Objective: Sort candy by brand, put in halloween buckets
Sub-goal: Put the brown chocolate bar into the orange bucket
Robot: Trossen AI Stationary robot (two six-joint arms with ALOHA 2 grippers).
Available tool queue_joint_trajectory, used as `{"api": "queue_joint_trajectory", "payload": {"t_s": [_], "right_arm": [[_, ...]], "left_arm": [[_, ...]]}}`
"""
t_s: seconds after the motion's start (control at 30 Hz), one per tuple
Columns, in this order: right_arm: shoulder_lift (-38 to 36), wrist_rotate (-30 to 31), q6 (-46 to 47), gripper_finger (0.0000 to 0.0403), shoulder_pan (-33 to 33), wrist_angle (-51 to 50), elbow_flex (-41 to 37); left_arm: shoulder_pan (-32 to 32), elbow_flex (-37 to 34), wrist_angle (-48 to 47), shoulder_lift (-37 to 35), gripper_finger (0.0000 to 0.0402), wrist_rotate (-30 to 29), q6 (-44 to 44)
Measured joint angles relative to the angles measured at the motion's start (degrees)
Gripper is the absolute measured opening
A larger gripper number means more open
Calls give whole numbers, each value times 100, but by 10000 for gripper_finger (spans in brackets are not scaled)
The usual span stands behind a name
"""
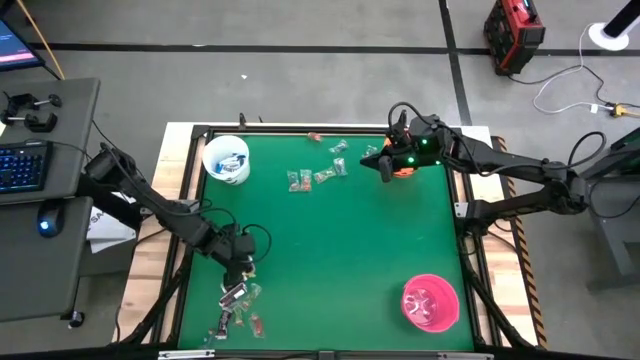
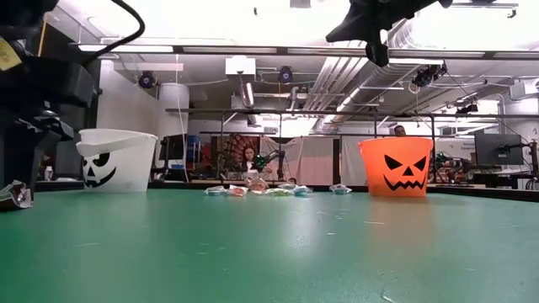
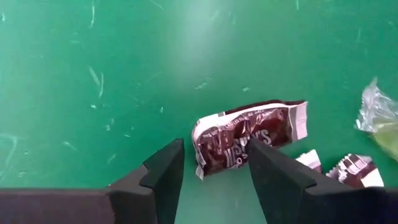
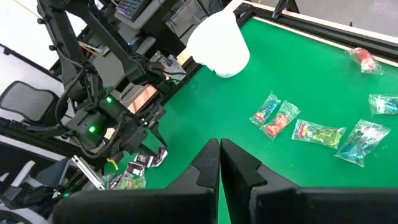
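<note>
Overhead: left claw [image 1: 237,272] at near-left of green counter [image 1: 330,260], over candy pile [image 1: 238,308]; right claw [image 1: 385,165] above orange bucket [image 1: 403,167], far right. White bucket [image 1: 226,158] far left, pink bucket [image 1: 431,303] near right. Left wrist: fingers [image 3: 163,174] spread, straddling brown Hershey's wrapper [image 3: 249,137], not gripping. Right wrist: fingers [image 4: 208,163] closed, empty.
</note>
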Motion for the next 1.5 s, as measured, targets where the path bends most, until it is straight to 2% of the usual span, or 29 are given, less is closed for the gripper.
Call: {"api": "queue_joint_trajectory", "payload": {"t_s": [0.07,0.2,0.23,0.33,0.47,0.67,0.83,1.0,1.27,1.5], "right_arm": [[0,1,0,7,0,-2,0],[0,-14,12,7,0,3,0],[0,-51,59,7,0,25,0],[-13,-311,300,7,0,468,0],[-37,-772,434,7,0,1639,0],[-82,-815,368,7,-29,3114,0],[-107,-773,157,7,-137,3555,0],[-108,-544,31,7,-168,3749,0],[-107,-103,-239,7,-168,3746,0],[-107,-103,-199,7,-162,3714,0]], "left_arm": [[53,0,13,0,138,-1,1],[255,113,10,-140,30,-3,117],[364,177,9,-213,17,-13,164],[814,491,4,-433,16,-209,541],[1646,1149,174,-527,5,-609,1650],[3222,1979,1831,-130,2,-795,3282],[4243,2629,3059,904,1,-574,3797],[4706,3672,3987,2408,1,71,3810],[4872,6069,4028,4667,0,482,3533],[4926,7824,3986,5971,19,402,3493]]}}
